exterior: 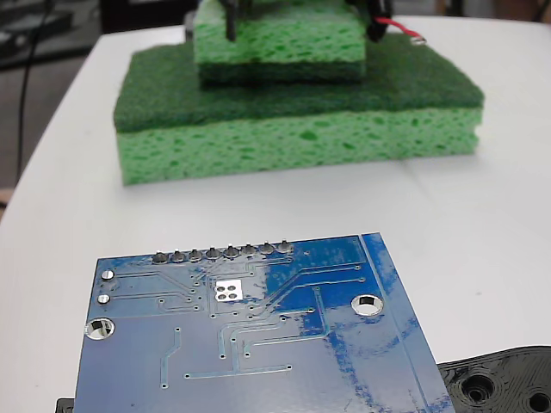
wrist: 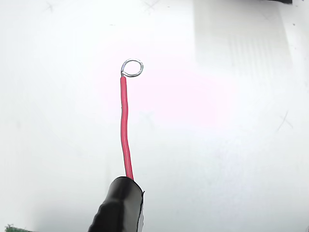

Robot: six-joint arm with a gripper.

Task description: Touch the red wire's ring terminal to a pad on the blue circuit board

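Board [exterior: 258,344] first: we've got one blue one lying flat at the near edge of the worktop [exterior: 482,224] in the fixed view, and nothing's touching it, so the actual contact isn't done.

Going down in size, we count two green sponges, a big one [exterior: 293,129] and a smaller one [exterior: 280,43] stacked on it, plus one black plastic part [exterior: 504,383] poking in at the bottom right.

Then one red wire [wrist: 124,125], up at the far end above the sponges, well apart from the board. It sticks out of a black sleeve [wrist: 120,205].

Smallest: one ring [wrist: 133,67], hanging over bare worktop in the wrist view.

Fingers? We honestly can't tell if they're open or closed.

So the whole approach and touch are left, we'd say.
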